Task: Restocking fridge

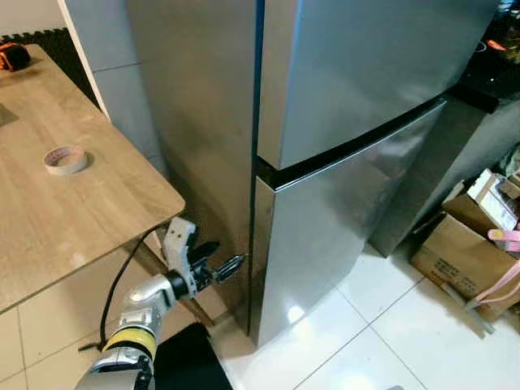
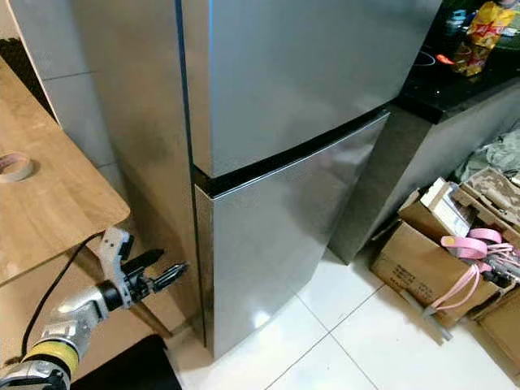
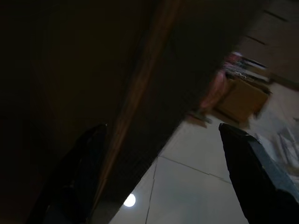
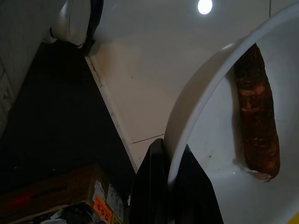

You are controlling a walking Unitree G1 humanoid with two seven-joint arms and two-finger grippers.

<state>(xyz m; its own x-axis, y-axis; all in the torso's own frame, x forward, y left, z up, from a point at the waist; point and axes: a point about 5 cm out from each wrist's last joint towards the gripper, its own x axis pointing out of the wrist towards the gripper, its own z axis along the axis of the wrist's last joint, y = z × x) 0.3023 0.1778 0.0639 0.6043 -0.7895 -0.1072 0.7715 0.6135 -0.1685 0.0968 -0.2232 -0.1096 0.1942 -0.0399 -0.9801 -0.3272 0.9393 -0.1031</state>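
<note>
White plate (image 4: 196, 116) rim pinched by right end effector (image 4: 170, 163); left end effector (image 1: 230, 266) spread near fridge (image 1: 325, 203).

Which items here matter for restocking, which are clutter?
Job:
fridge, both doors shut
left tool, open, by the lower door's edge
right tool, pinching the rim of a white bowl holding a brown food piece

Clutter:
tape roll on wooden table
cardboard boxes

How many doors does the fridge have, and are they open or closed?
2, both closed: the upper door and the lower door below it. The left gripper is near the lower door's edge.
</note>
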